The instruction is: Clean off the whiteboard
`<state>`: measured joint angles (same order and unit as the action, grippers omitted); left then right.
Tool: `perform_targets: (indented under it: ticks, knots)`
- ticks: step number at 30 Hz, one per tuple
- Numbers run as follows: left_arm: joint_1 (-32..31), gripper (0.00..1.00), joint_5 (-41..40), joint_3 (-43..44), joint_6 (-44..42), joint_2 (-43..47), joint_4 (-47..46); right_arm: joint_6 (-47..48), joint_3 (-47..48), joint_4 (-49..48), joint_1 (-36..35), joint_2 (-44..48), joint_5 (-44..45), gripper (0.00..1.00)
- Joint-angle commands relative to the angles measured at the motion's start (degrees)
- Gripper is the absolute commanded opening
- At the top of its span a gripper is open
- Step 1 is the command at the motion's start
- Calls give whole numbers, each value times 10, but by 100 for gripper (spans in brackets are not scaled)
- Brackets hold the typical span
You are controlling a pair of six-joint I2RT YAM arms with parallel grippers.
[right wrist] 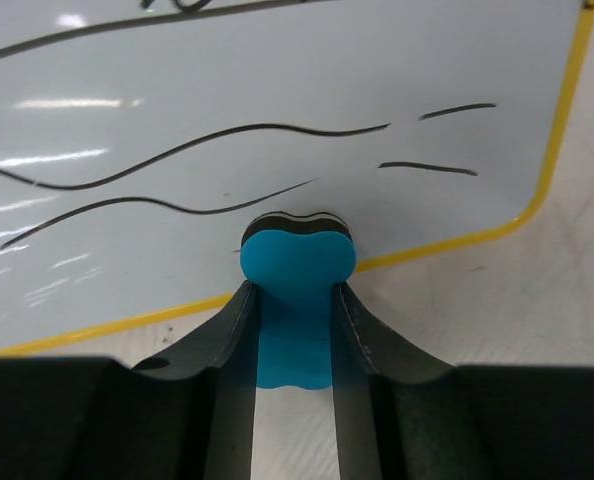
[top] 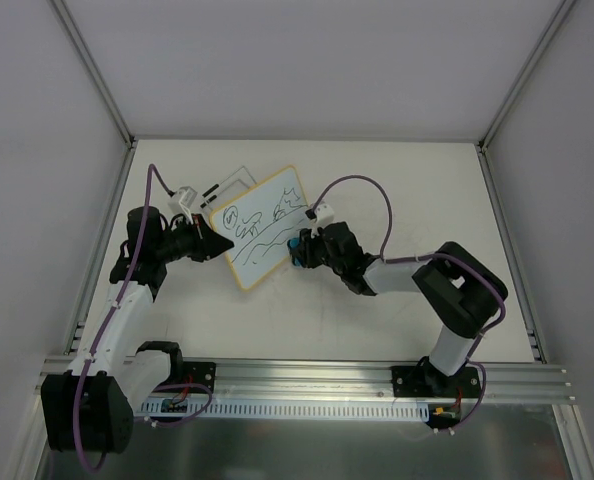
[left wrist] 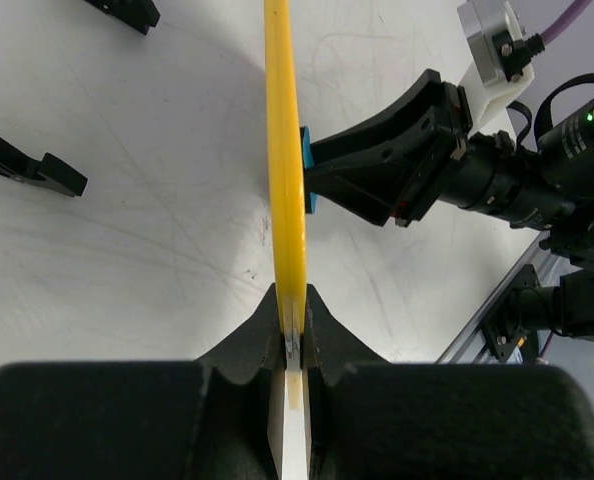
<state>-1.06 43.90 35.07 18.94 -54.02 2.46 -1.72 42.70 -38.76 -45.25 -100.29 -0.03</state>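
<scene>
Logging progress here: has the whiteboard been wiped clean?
No, black scribbled lines run across the whiteboard just above the blue eraser held in the right gripper.

in the left wrist view the board shows only its yellow edge; its face is hidden, its far end runs off the top. the right wrist view cuts the board at top and left, and the right gripper covers the lower sides of the eraser. from above the eraser is a blue speck, the scribbles too small to read
</scene>
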Motion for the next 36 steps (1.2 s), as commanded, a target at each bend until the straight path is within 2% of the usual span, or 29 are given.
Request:
perform_targets:
  ticks: [1,15,22,23,27,31,36]
  knots:
    - [-10,0,61,7,15,0,1,-9,15,-24,-50,-6,-24,0]
    - [-10,0,65,7,17,-6,0,12,135,-32,-149,7,-3,0]
    - [-10,0,61,6,17,-4,0,10,115,-32,-161,1,60,0]
    - [-10,0,60,6,17,-3,1,8,94,-36,-156,-3,96,0]
    - [-10,0,60,6,16,0,0,-22,57,-58,-132,-15,121,0]
    - [-10,0,61,6,16,0,0,-65,6,-99,-87,-31,123,0]
    - [-10,0,64,6,16,-1,1,-76,-1,-104,-34,-35,109,0]
